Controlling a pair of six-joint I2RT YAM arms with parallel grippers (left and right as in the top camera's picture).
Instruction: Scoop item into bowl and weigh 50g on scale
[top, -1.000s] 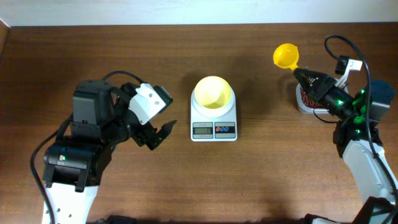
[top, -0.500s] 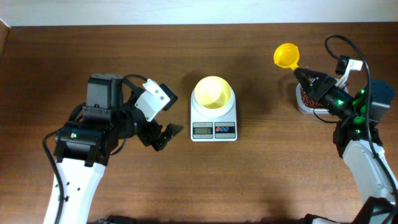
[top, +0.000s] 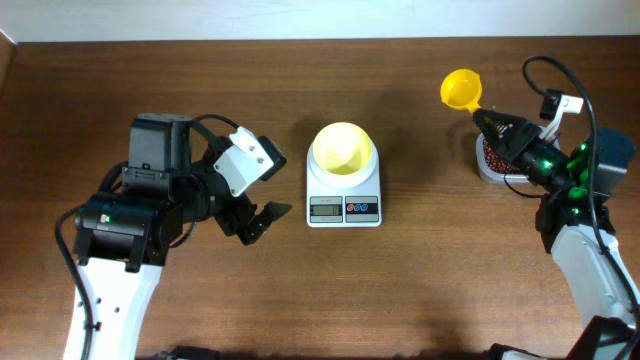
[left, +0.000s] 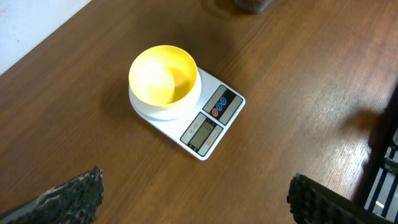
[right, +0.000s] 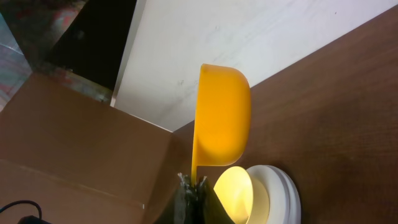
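scale display (top: 327, 208): digits too small to read from overhead, not legible in the left wrist view either.
beans (top: 490, 155): mostly hidden under the right gripper (top: 488, 122).
tub (left: 252, 5): cut off by the top edge at 12 o'clock.
left gripper (top: 262, 217): in its own view only fingertips (left: 71, 196) show, at 7 and 5 o'clock.
scoop (right: 222, 115): outside only; handle vanishes into blurred jaws at 6 o'clock.
scale (right: 283, 186): cut off by the bottom edge.

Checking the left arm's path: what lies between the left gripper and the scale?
Nothing; only bare wooden table separates the left gripper from the scale, shown in the overhead view.
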